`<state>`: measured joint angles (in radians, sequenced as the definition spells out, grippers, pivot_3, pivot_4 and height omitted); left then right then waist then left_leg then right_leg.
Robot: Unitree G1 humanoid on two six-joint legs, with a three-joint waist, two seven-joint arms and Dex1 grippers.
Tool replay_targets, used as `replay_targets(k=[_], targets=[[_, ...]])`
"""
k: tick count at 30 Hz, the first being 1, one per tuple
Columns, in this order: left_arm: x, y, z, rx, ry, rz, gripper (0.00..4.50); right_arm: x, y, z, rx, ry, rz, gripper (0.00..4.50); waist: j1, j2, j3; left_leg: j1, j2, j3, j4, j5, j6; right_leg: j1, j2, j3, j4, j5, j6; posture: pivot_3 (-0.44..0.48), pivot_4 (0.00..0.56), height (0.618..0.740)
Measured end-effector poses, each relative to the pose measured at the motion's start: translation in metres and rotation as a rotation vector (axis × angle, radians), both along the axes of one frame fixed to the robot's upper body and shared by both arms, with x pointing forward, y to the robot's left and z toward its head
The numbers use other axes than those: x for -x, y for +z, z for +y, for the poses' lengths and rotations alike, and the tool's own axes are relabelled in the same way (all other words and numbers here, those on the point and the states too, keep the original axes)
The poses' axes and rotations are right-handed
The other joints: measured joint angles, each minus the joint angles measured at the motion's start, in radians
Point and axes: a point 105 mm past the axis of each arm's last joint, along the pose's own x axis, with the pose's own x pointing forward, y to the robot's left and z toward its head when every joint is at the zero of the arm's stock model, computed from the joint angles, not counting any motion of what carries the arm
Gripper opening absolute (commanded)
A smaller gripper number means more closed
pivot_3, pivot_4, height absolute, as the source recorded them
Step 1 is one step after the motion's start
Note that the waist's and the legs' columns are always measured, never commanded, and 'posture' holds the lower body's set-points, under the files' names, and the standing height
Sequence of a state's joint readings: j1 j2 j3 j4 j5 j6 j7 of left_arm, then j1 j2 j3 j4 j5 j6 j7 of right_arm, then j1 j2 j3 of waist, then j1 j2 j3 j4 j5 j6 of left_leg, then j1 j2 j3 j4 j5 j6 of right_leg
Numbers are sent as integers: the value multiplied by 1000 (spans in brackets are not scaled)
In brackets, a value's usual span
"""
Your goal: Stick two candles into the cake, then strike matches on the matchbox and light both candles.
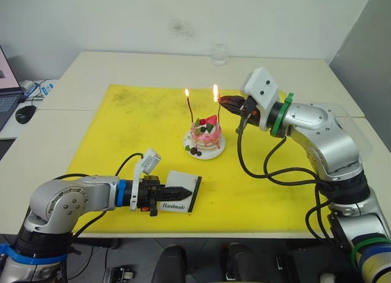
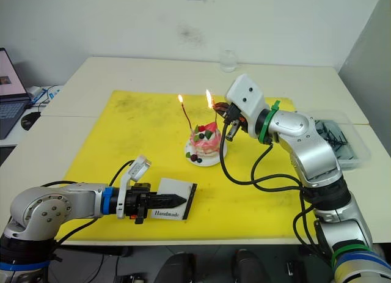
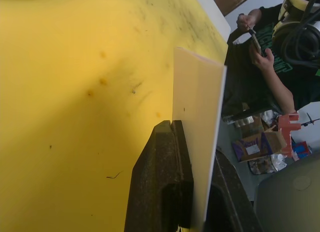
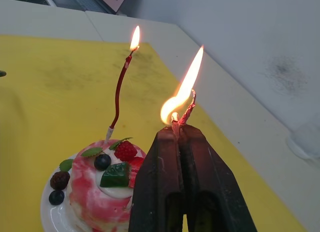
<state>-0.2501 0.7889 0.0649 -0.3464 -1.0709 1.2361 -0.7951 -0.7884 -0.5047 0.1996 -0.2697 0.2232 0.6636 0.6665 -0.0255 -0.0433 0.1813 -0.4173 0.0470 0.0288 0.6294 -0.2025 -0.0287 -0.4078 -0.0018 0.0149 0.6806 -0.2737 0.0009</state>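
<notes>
A matt, stained yellow mat (image 1: 128, 130) is seen covering the smooth cream table (image 1: 91, 66). The flat white cardboard matchbox (image 1: 183, 198) looks matt; the pink cake (image 4: 100, 192) looks glossy.

Right pincer (image 4: 182, 129) hides the match's stick and second candle's (image 4: 190, 104) lower length; cake (image 4: 102, 192) cut by frame edge.

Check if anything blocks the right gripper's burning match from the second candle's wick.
Nothing visible does. The right gripper is shut on the match, its flame already at the tip of the nearer candle. The other candle burns off to the side in the cake, apart from that path.
</notes>
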Motion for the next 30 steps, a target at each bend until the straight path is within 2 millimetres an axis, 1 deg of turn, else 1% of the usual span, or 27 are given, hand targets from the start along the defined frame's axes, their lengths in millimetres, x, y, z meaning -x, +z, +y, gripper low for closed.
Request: replay_targets(k=[5,25,28,30], targets=[[0,0,0,-1,0,-1,0,2,5,-4,-29,-20,19,51,0,0,0,0,0,0,0,0,0,0,0,0,0,0,0,0,150,740],[-2,1,0,-6,-1,-13,0,6,3,-4,-69,-23,96,51,0,0,0,0,0,0,0,0,0,0,0,0,0,0,0,0,150,740],[-3,3,-2,-1,-3,-18,0,15,-1,-9,-41,4,112,51,1,0,0,0,0,0,0,0,0,0,0,0,-1,0,0,0,150,740],[-3,2,-2,0,-3,-17,0,16,-5,-19,-28,-16,130,51,0,0,0,0,0,0,0,0,0,0,0,0,-1,0,0,0,150,740]])
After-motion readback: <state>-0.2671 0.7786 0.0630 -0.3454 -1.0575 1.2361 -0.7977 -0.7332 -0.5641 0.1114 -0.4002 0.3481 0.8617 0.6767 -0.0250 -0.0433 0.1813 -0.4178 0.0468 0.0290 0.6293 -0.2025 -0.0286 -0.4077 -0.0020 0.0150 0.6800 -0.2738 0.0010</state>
